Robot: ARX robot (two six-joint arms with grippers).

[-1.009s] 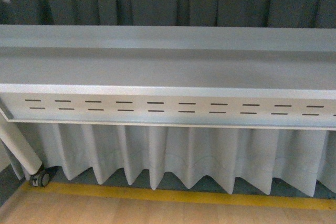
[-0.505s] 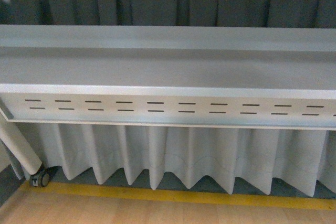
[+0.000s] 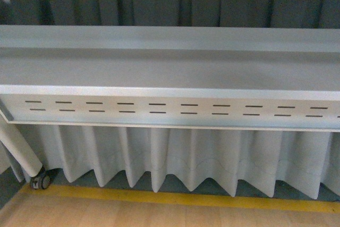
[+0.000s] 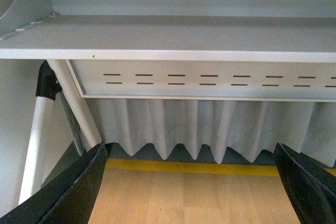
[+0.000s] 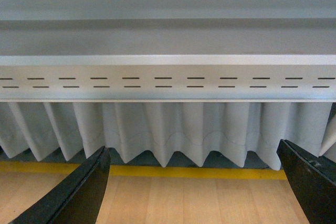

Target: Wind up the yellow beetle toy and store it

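The front view takes in a long pale grey metal surface (image 3: 170,70) with a slotted front panel (image 3: 170,108) below its edge, a pleated grey curtain (image 3: 175,158) hanging under that, and a yellow floor stripe (image 3: 175,199) bordering the light wooden floor (image 3: 159,215). A white tubular leg (image 3: 18,150) slants down to a small black caster (image 3: 40,181) at the far left. Neither arm shows here, and the yellow beetle toy is nowhere in it, so I cannot say where the toy lies. The left wrist view looks at the same surface (image 4: 184,38) from lower down, probably because the arm is held back and low in a resting pose. The left hand (image 4: 189,150) is spread wide, its black fingers (image 4: 79,187) sitting at the two lower corners with nothing between them (only floor and curtain show through the gap). This view alone shows the leg's black joint (image 4: 48,82) and the frame beside it. The right wrist view faces the slotted panel (image 5: 168,82) squarely. The right hand (image 5: 193,148) is likewise splayed and holds nothing, its fingers (image 5: 79,192) well apart. No view shows the toy, so I judge the task barely begun, with finding the toy as the next need.
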